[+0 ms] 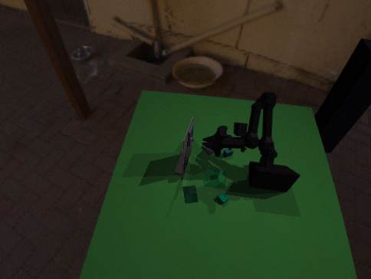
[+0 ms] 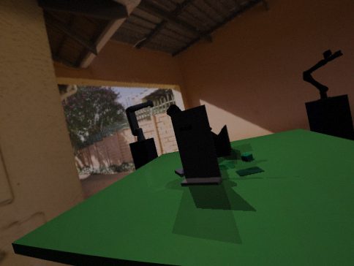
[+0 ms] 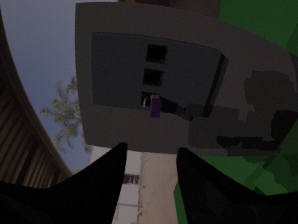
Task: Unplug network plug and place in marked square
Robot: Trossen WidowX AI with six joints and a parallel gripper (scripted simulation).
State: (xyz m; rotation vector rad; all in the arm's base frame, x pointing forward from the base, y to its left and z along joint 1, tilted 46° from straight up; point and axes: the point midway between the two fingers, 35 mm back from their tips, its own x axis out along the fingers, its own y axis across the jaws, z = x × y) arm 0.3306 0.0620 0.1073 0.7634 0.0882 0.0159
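Top view: The black gripper hovers above the green bench, its fingers pointing to nine o'clock at the upright panel, just short of its face. A small purple plug shows against that face, near the fingertips and apart from them. Below the gripper, partly covered, lies a gray flat piece; a blue block sits toward four o'clock. Between six and seven o'clock from the gripper lies a dark green square, with a teal block at its three o'clock.

Exterior view: The panel stands back-on to the camera on its pale foot, hiding the plug and the gripper's fingers. A dark part of the arm peeks past its top corner at eleven o'clock. The dark green square lies on the bench toward four o'clock from the panel's middle.

Wrist view: The plug sits at the lowest of three dark openings on a gray socket plate, at twelve o'clock from the gap between the fingers. The gripper stands partly open, its two tips parted, with nothing between them.
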